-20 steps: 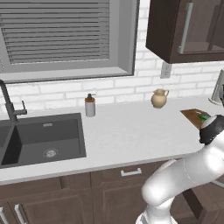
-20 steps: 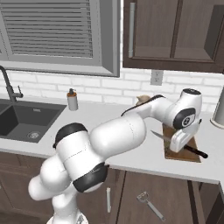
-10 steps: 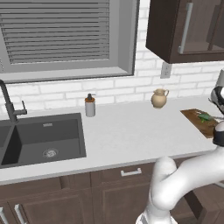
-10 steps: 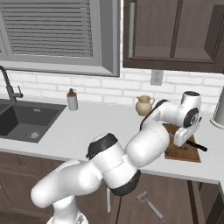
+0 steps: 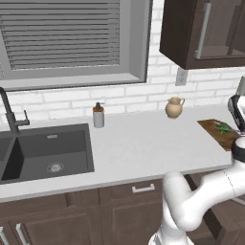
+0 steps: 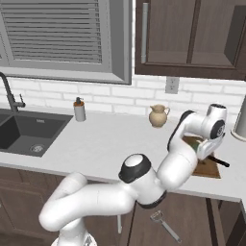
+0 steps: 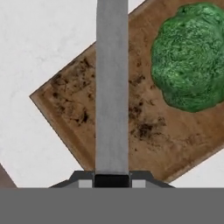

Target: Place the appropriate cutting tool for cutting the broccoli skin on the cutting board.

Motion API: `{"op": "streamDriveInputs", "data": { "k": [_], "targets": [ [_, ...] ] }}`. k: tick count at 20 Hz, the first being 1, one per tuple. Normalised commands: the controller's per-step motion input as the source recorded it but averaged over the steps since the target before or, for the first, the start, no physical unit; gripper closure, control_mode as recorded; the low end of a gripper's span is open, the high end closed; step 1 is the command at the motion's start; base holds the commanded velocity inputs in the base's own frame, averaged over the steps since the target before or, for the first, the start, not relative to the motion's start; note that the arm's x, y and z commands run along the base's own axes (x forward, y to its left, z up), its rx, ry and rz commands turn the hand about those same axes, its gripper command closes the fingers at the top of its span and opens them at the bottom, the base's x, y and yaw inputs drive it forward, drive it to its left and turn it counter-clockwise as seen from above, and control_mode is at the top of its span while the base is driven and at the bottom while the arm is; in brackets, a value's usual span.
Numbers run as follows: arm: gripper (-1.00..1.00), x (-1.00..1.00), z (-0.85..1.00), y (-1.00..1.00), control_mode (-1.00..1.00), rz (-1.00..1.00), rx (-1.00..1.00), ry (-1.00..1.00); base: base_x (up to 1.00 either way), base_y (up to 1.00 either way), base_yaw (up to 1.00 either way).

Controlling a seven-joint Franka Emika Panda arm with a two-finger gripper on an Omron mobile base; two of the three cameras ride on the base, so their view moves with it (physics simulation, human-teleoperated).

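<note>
Looking down the hand view, I see the flat brown wooden cutting board [image 7: 144, 118] lying slantwise across the middle and right of the frame on the pale speckled countertop [image 7: 39, 48]. At the upper right of the frame the lumpy bright green broccoli floret [image 7: 192, 57] sits on the board. Rising from between the fingertips at the bottom centre, a long flat grey metal cutting tool [image 7: 112, 87] runs straight up past the top edge, its long axis across my line of sight and over the bare left half of the board, just beside the floret and apart from it. My hand [image 7: 112, 180] is closed tight on that tool's near end. I judge the release spot is directly below the tool, left of the broccoli.

In the right base view the hand hangs over the board at the frame's right.
</note>
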Motion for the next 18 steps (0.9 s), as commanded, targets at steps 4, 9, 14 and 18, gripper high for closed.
{"op": "streamDriveInputs", "data": {
  "k": [4,9,14,18],
  "targets": [
    [1.0,-0.46,-0.76,0.16,-1.0,0.0,0.01,0.0,0.0,0.0,0.0],
    [1.0,0.0,-0.44,0.11,-1.0,0.0,0.01,0.0,0.0,0.0,0.0],
    [-1.0,0.0,-0.6,0.46,-1.0,0.0,0.0,0.0,0.0,0.0,0.0],
    [-1.0,0.0,-0.17,0.35,-1.0,0.0,0.03,-0.07,0.0,0.0,0.0]
  ]
}}
